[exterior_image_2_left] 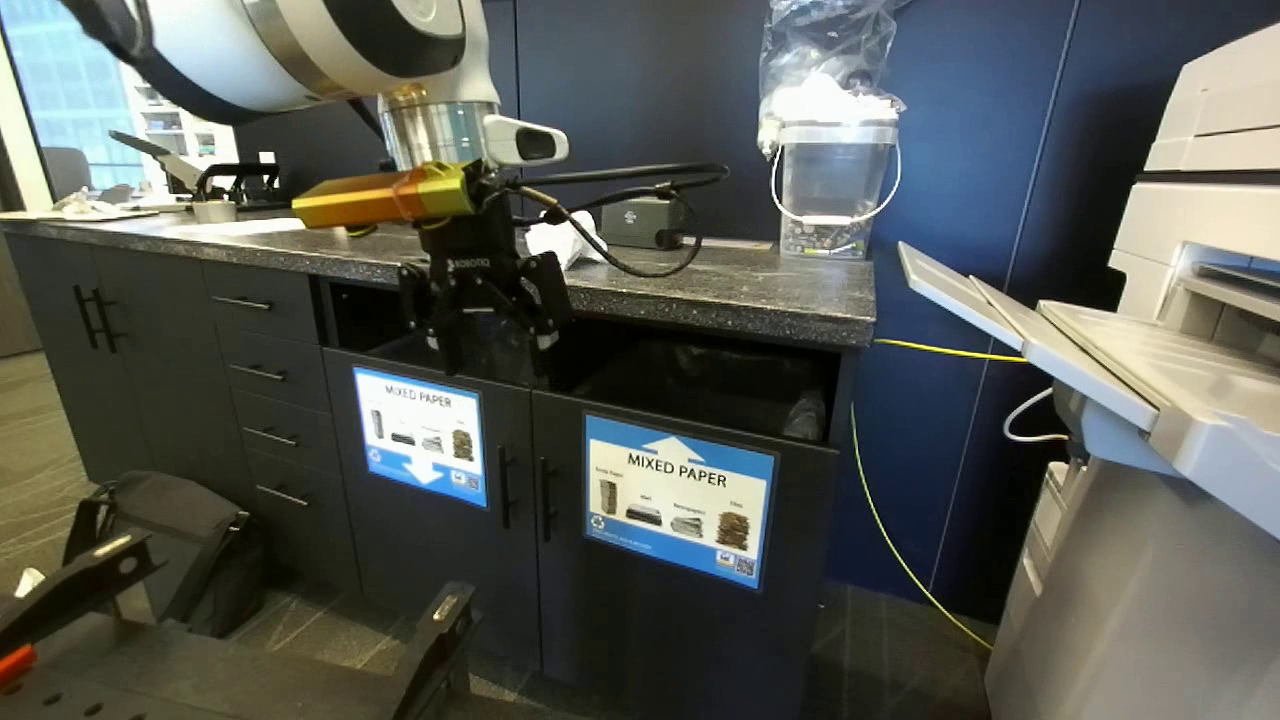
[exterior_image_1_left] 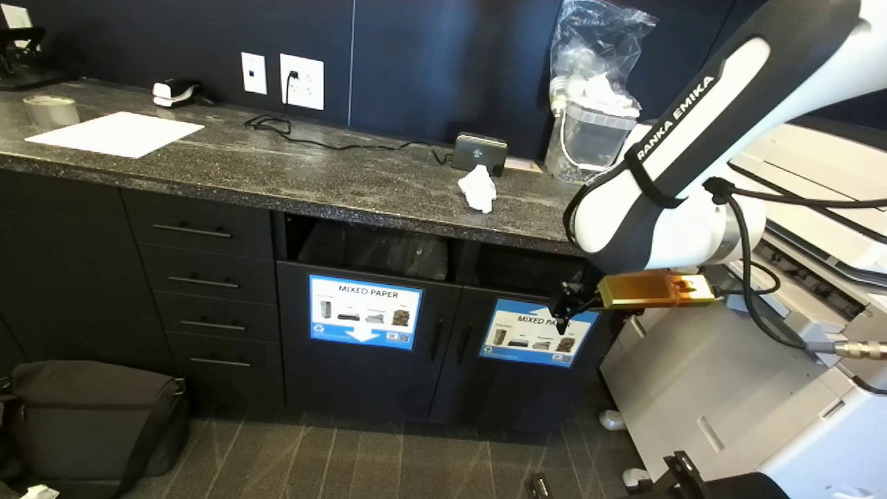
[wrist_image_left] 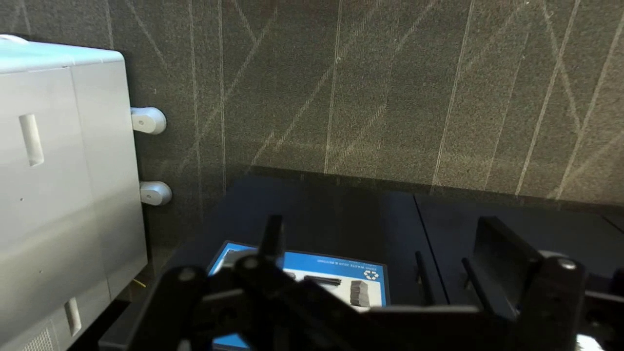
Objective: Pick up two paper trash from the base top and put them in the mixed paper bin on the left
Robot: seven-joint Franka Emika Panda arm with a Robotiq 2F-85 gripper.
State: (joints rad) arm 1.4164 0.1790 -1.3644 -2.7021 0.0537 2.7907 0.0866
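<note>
Wrist view shows my fingers apart, gripping nothing; the paper wad lies on the base top, toward the wall from my gripper, so I must likely reach inward.

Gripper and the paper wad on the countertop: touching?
Apart. In an exterior view, countertop shows plainly between the paper wad and the open gripper.

Paper wad on the countertop, between sheet and bucket
</note>
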